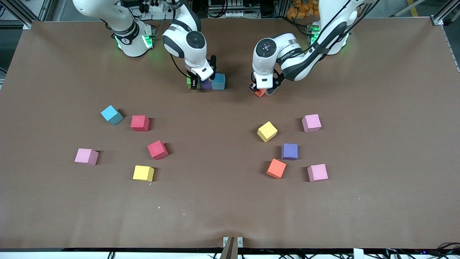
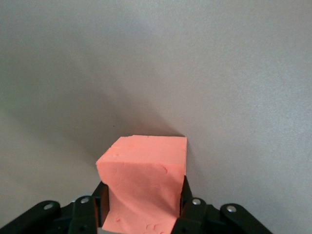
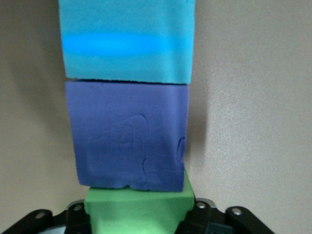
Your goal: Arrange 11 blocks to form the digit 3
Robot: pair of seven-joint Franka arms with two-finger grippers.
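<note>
Three blocks form a touching row on the table near the robots' bases: green [image 1: 189,85], purple [image 1: 206,85] and light blue [image 1: 219,82]. My right gripper [image 1: 194,85] is down over the green block [image 3: 136,209], which fills the space between its fingers with no gap showing. The purple block [image 3: 129,141] and the light blue block [image 3: 126,39] line up past it. My left gripper [image 1: 260,91] is shut on an orange block [image 2: 144,170] and pinches its sides. That orange block [image 1: 260,93] is low at the table, apart from the row, toward the left arm's end.
Loose blocks lie nearer the front camera. Toward the right arm's end are light blue [image 1: 111,115], red [image 1: 140,123], red [image 1: 157,149], pink [image 1: 86,156] and yellow [image 1: 143,173]. Toward the left arm's end are yellow [image 1: 267,131], pink [image 1: 311,123], purple [image 1: 289,151], orange [image 1: 276,168] and pink [image 1: 317,172].
</note>
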